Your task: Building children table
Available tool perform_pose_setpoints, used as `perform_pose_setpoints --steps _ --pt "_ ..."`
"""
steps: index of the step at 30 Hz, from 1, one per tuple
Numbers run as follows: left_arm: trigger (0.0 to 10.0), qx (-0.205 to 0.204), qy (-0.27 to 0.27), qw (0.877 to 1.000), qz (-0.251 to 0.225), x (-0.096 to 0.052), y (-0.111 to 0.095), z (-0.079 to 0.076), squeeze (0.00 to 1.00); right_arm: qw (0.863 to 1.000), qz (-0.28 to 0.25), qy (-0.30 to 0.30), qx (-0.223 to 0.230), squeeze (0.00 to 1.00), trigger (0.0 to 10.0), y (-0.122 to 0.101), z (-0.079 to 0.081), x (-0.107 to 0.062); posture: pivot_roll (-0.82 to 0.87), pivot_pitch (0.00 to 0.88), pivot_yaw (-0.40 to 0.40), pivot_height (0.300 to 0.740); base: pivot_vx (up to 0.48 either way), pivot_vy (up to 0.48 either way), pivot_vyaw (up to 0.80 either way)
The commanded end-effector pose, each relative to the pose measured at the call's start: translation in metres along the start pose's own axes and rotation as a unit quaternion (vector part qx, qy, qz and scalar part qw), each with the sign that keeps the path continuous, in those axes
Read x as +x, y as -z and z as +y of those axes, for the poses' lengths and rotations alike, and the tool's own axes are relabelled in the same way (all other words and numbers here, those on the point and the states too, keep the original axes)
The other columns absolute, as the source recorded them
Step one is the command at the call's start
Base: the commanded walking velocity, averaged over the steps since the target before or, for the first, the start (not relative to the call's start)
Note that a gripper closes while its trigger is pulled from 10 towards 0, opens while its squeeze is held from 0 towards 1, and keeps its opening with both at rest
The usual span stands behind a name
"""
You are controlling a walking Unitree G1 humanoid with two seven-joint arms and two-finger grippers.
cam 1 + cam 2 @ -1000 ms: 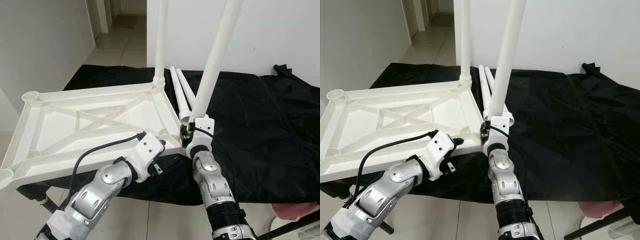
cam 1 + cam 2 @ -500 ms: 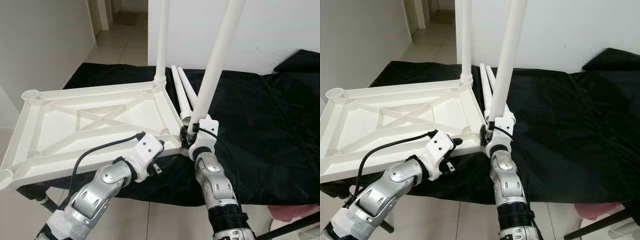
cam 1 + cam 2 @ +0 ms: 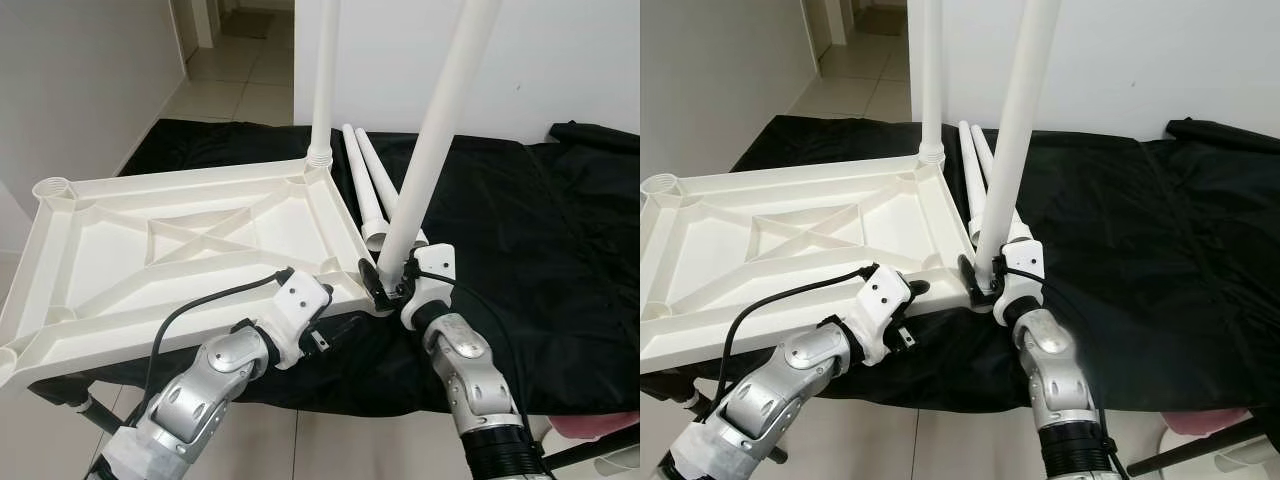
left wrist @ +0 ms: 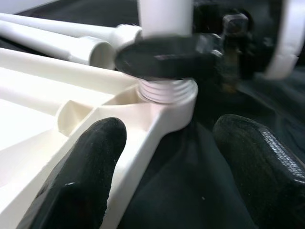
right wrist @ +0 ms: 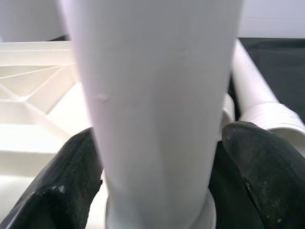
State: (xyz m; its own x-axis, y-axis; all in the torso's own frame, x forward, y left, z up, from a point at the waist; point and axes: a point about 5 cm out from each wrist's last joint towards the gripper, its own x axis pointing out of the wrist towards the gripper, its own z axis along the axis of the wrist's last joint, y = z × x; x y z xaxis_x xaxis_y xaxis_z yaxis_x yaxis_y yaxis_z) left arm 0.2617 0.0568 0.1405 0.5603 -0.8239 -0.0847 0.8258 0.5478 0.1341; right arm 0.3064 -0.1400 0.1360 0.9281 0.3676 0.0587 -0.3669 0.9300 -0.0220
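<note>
My right gripper (image 3: pixel 385 283) was clenched around the base of a smooth white plastic table leg (image 3: pixel 432 140), a round tube tilted slightly, its ribbed threaded end seated in the corner socket just below my fingers (image 5: pixel 267 176). The white ribbed plastic tabletop (image 3: pixel 180 240) lay upside down, cross-braced underneath, on the black cloth-covered bench (image 3: pixel 540 250). My left gripper (image 4: pixel 162 157) was spread, one matte black finger over the tabletop's rim, the other over the cloth, grasping nothing, just short of that corner. A second upright white leg (image 3: pixel 324 80) stood in the far corner. Two spare white tapered legs (image 3: pixel 362 180) lay on the cloth just beyond my right gripper.
</note>
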Motion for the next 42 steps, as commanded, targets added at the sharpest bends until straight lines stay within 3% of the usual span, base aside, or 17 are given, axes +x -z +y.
perform_pose_setpoints --steps 1,10,20,21,22,23,26,27,28,29,36,37,41,42 --pt "10.0 0.001 -0.016 1.000 0.001 -0.002 0.003 0.002 0.00 1.000 -0.001 -0.015 0.002 0.00 10.0 0.001 -0.001 0.000 -0.01 0.025 -0.012 0.740 0.000 0.000 0.00" --pt "10.0 -0.006 -0.011 1.000 -0.015 -0.004 0.001 -0.006 0.00 0.989 -0.010 -0.139 -0.046 0.00 10.0 -0.011 -0.015 0.008 0.01 0.023 -0.018 0.740 0.000 0.000 0.00" --pt "10.0 -0.007 0.011 1.000 -0.009 -0.009 0.004 -0.014 0.00 0.977 0.004 -0.201 -0.064 0.00 10.0 -0.010 -0.021 0.021 0.04 0.026 -0.013 0.740 0.000 0.000 0.00" --pt "10.0 -0.004 0.016 1.000 -0.007 -0.011 0.004 -0.015 0.00 0.975 0.011 -0.210 -0.069 0.00 9.6 -0.009 -0.021 0.024 0.04 0.028 -0.009 0.740 0.000 0.000 0.00" --pt "10.0 -0.002 0.021 1.000 -0.006 -0.011 0.003 -0.017 0.00 0.972 0.021 -0.220 -0.075 0.00 6.7 -0.006 -0.022 0.026 0.04 0.020 -0.003 0.740 0.000 0.000 0.00" --pt "10.0 -0.002 0.021 1.000 -0.006 -0.011 0.003 -0.017 0.00 0.972 0.025 -0.222 -0.076 0.00 4.9 -0.005 -0.022 0.027 0.04 0.020 -0.003 0.740 0.000 0.000 0.00" --pt "10.0 -0.001 0.021 1.000 -0.006 -0.011 0.003 -0.017 0.00 0.971 0.026 -0.225 -0.076 0.00 4.9 -0.004 -0.023 0.027 0.04 0.020 -0.003 0.740 0.000 0.000 0.00" --pt "10.0 0.001 0.022 1.000 -0.007 -0.010 0.002 -0.016 0.00 0.971 0.030 -0.223 -0.078 0.00 1.6 -0.003 -0.025 0.028 0.04 0.015 0.000 0.740 0.000 0.000 0.00" --pt "10.0 0.003 0.024 1.000 -0.008 -0.010 0.001 -0.016 0.00 0.972 0.033 -0.221 -0.078 0.00 0.3 -0.002 -0.027 0.028 0.04 0.015 0.000 0.740 0.000 0.000 0.00" --pt "10.0 0.004 0.026 1.000 -0.006 -0.010 0.001 -0.015 0.00 0.972 0.036 -0.219 -0.078 0.00 0.0 0.000 -0.029 0.028 0.03 0.012 0.006 0.740 0.000 0.000 0.00" --pt "10.0 0.013 0.028 1.000 -0.005 -0.009 -0.001 -0.012 0.00 0.974 0.052 -0.211 -0.064 0.00 0.0 0.010 -0.036 0.022 0.03 0.016 0.007 0.740 0.000 0.000 0.00" --pt "10.0 0.014 0.027 1.000 -0.003 -0.009 0.000 -0.011 0.00 0.975 0.058 -0.206 -0.061 0.00 10.0 0.014 -0.037 0.021 0.02 0.023 0.006 0.740 0.000 0.000 0.00" --pt "10.0 0.011 0.023 1.000 -0.003 -0.009 0.000 -0.009 0.00 0.978 0.064 -0.195 -0.050 0.00 10.0 0.017 -0.038 0.020 0.03 0.026 0.008 0.740 0.000 0.000 0.00" --pt "10.0 0.006 0.022 1.000 -0.005 -0.009 0.000 -0.011 0.00 0.983 0.064 -0.167 -0.038 0.00 10.0 0.019 -0.038 0.021 0.01 0.024 0.007 0.740 0.000 0.000 0.00"
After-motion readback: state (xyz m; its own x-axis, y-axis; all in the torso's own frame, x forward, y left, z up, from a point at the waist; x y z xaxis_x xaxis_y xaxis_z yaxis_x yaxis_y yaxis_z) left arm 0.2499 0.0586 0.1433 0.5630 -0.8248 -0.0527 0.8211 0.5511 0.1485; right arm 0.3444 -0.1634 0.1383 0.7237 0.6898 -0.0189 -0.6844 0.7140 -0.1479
